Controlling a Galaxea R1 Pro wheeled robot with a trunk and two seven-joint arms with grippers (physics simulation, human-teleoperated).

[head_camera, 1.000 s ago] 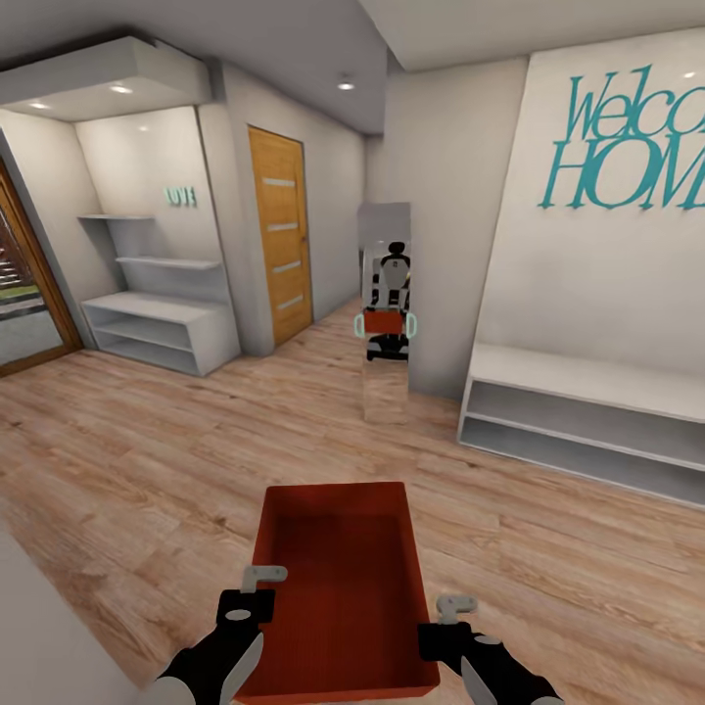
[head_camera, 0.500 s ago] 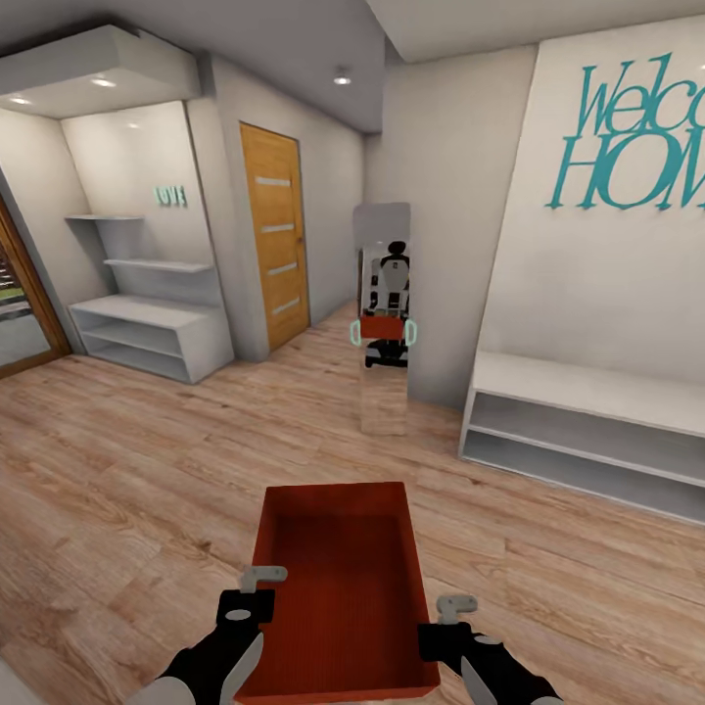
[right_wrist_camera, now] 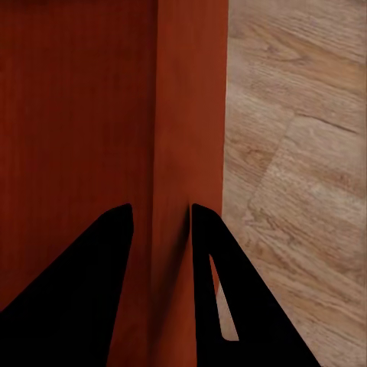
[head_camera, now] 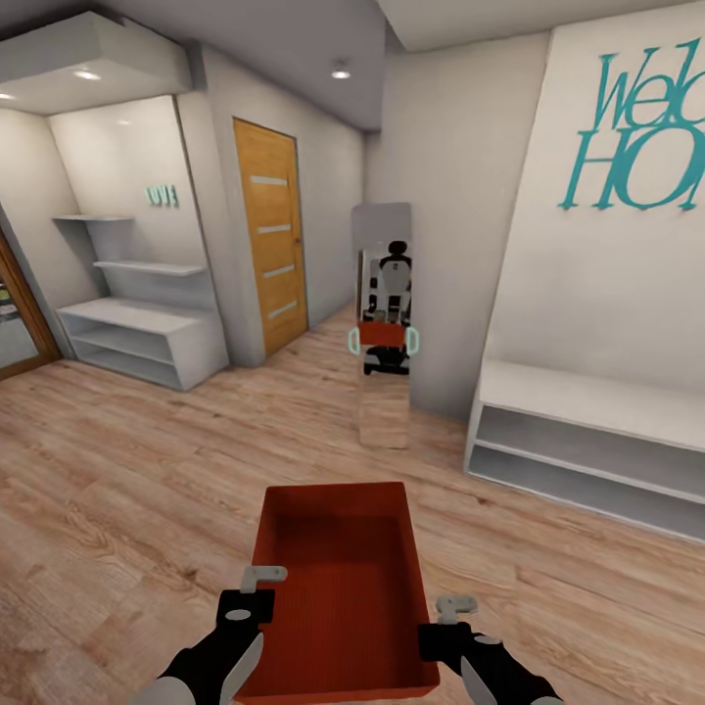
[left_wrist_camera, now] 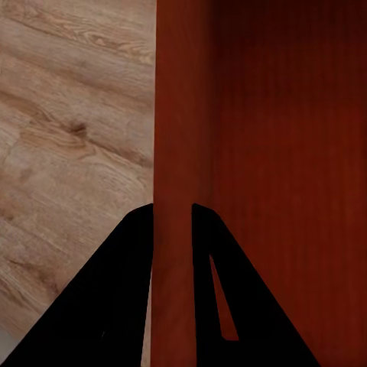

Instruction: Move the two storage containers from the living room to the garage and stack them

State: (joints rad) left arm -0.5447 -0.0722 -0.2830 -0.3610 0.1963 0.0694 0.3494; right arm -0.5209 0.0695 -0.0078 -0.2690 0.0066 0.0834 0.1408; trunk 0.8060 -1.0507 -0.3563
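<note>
Container rides level out in front of the robot, carried over the wood-plank floor. The left gripper pinches its left wall and the right gripper pinches its right wall; both wrist views show a finger on each side of the orange wall. Over the last second the whole view has drawn closer: the door, mirror and white shelf sit differently, while the container keeps its place between the arms. I'd judge the robot is driving straight ahead in the hallway, still hauling toward the garage, with no stacking done yet.
</note>
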